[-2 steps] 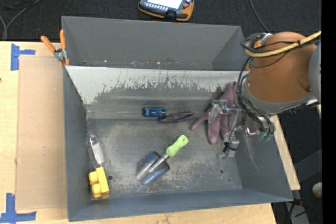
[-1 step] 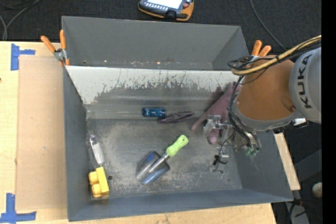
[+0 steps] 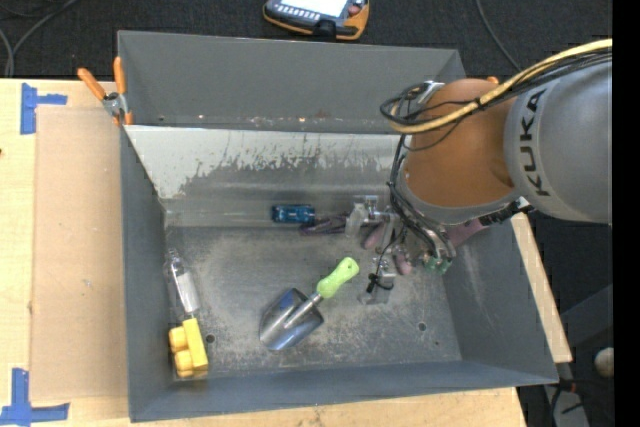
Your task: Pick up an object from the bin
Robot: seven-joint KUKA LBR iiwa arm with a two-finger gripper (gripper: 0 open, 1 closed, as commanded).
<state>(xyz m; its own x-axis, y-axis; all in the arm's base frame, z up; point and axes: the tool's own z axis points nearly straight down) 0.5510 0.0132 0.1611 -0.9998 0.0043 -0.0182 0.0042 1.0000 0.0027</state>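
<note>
My gripper [image 3: 380, 281] hangs low over the bin floor, right of the middle, under the orange wrist cover. Just to its left lies a small trowel [image 3: 305, 305] with a lime-green handle and a grey metal blade; the handle's end points at the gripper and is a short gap away from it. Nothing shows in the gripper's grasp. Behind the gripper, near the back wall, lies a small dark grey-purple thing [image 3: 326, 225], and left of that a small blue object [image 3: 293, 213].
A yellow toy brick [image 3: 188, 349] sits in the front left corner, with a clear plastic tube [image 3: 181, 283] just behind it along the left wall. The arm and its cables cover the bin's right side.
</note>
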